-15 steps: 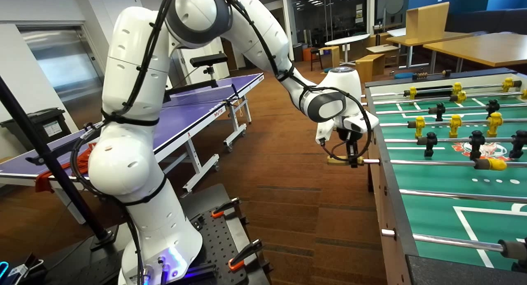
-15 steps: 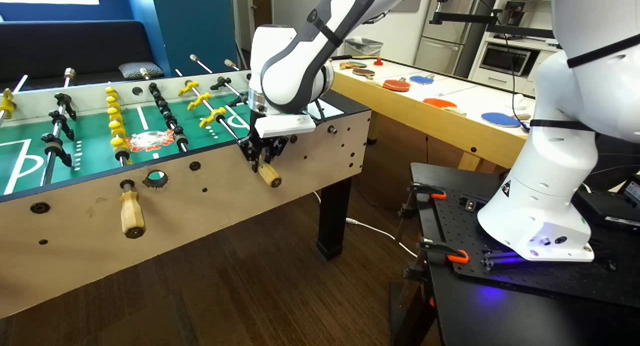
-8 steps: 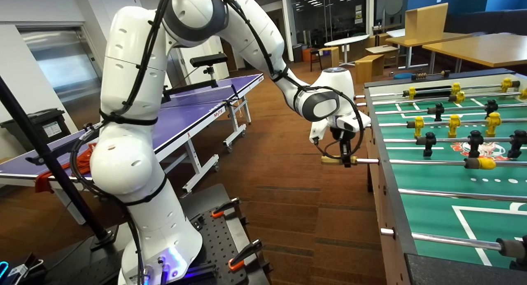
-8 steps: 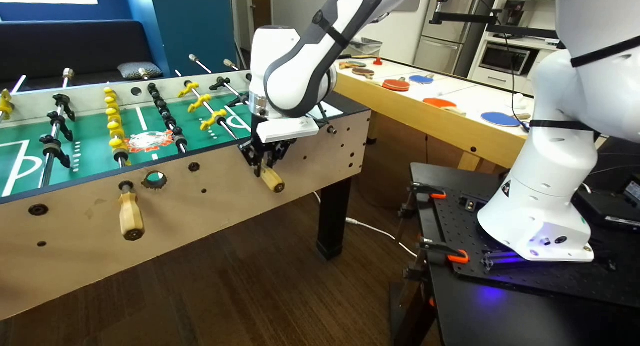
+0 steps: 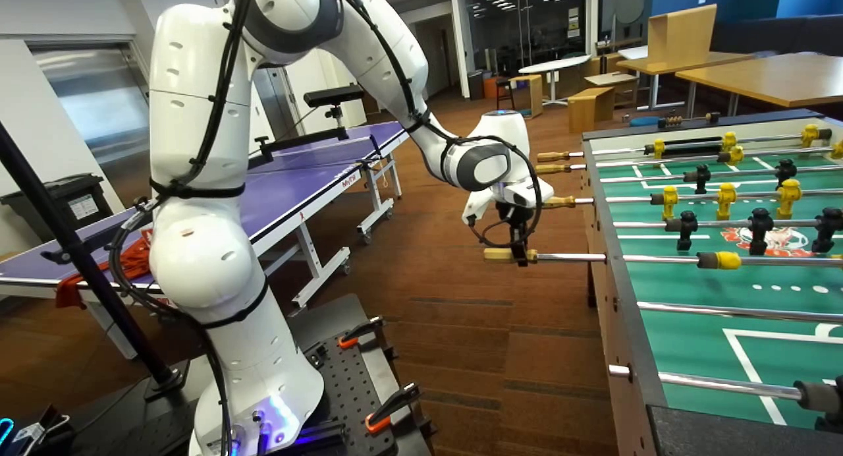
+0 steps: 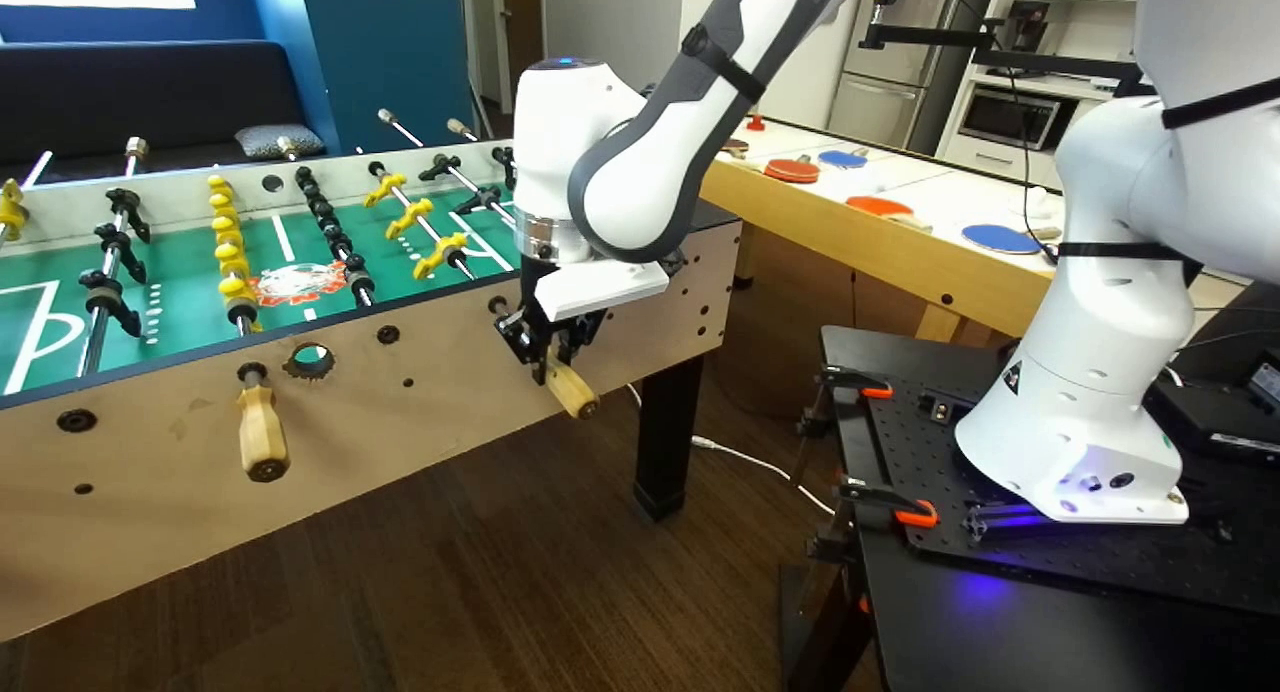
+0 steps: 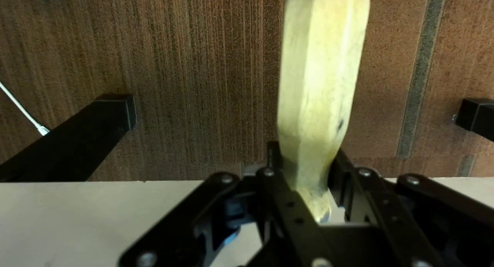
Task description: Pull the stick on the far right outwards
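The brown floor point(image 6: 450, 562) carries the foosball table point(image 6: 360, 407) and a thin white cable point(image 7: 41, 129).

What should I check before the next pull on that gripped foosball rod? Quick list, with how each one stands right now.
1. Grip: pincer closed on the wooden handle from both sides in the wrist view. OK.
2. Slip: whether the hold is firm enough. Cannot tell.
3. Line: metal shaft runs straight from the foosball table in an exterior view. Looks ok.
4. Travel: yellow player stands apart from the table's edge. Probably ok.
5. Clearance: neighbouring handle apart from the pincer. OK.
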Robot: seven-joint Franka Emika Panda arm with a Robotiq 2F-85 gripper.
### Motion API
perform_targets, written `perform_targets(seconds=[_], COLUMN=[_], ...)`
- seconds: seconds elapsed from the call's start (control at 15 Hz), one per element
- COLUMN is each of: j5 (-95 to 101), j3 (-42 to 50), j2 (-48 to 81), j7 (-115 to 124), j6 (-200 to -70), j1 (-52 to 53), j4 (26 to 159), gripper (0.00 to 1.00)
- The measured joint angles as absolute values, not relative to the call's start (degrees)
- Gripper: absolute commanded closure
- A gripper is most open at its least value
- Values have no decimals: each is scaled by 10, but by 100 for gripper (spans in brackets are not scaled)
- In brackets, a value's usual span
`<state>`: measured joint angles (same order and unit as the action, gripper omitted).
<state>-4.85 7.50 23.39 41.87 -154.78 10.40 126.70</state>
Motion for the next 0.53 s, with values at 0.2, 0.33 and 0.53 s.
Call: perform_targets(seconds=[0.2, 0.33, 0.53], j5=[-31, -24, -20], j3=[70, 62, 44], j2=[213, 200, 182], j7=[455, 476, 500], j6=[-1549, -1549, -1549], j1=[124, 133, 140], j4=[1299, 1319, 1346], gripper=[92, 92, 92])
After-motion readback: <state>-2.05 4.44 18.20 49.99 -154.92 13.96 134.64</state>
